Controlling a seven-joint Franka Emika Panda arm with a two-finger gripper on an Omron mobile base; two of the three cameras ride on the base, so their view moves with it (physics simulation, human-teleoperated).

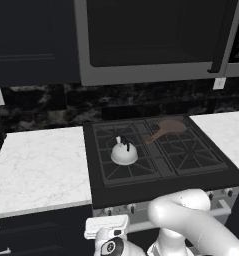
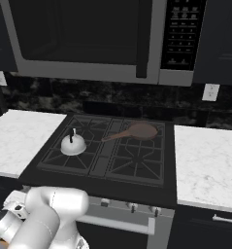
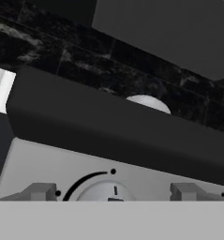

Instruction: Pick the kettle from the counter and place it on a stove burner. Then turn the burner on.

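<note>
One kettle point(image 1: 124, 154) on front-left stove burner point(image 1: 128, 163), seemingly inside its edges.

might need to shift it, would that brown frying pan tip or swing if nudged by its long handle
The frying pan sits across the grate prongs of a rear burner, so it would probably catch rather than slide. Its long handle juts sideways, so a nudge there would likely pivot it. It looks rigid.
</note>
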